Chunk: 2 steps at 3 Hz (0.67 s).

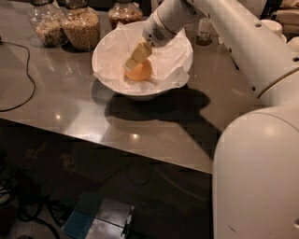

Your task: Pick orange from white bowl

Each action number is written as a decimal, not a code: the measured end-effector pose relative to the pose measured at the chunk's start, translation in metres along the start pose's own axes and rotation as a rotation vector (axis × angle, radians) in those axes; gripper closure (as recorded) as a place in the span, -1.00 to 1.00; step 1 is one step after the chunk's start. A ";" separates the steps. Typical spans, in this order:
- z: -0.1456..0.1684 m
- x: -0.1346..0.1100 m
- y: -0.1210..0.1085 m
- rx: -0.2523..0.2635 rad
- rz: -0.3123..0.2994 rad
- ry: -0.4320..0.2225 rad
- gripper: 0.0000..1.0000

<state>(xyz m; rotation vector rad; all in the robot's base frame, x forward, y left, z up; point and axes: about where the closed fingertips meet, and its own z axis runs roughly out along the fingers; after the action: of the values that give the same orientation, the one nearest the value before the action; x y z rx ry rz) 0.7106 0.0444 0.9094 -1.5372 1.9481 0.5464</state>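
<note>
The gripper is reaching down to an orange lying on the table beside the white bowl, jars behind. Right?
Not quite: the camera view shows the orange lying inside the bowl, on its paper, not beside it. The gripper does reach down to it, with jars behind.

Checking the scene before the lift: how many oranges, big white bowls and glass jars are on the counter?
orange: 1, with the gripper at its top
white bowl: 1, holding the orange
glass jars: 4
Total: 6
</note>
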 end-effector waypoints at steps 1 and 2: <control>0.004 0.016 -0.004 0.027 0.055 0.010 -0.28; 0.012 0.031 -0.008 0.046 0.102 0.028 -0.22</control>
<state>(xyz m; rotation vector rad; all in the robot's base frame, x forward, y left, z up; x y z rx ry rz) 0.7154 0.0277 0.8798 -1.4303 2.0551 0.5214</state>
